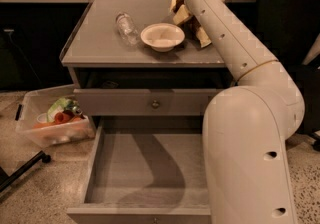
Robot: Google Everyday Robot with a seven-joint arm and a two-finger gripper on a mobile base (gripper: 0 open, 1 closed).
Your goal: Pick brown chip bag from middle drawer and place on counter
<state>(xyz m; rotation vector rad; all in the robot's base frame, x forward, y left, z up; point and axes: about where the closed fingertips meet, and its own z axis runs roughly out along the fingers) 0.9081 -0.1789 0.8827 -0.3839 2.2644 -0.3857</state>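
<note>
Because the big white arm [250,118] is stretched from the lower right up to the back of the cabinet, much of the right side is covered by it. The middle drawer [150,168] is pulled out fully toward the camera and its grey floor is bare, so it is judged that the picking part is done. Above it, a shut drawer front [155,103] with a round knob is seen.

The counter [100,38] is the place where the bag must be put, and the arm is bent over its back right corner for that reason. On the floor to the left, a plastic box [52,120] with colourful things inside is placed against the cabinet. A white bowl [162,36] is set near the middle of the counter.

The brown chip bag [182,13] is found just behind the bowl, partly hidden by the arm, and appears to rest on the counter. The gripper is mostly hidden behind the arm at the bag, but it is open and the bag is released. A clear bottle [126,27] is laid on its side left of the bowl.
</note>
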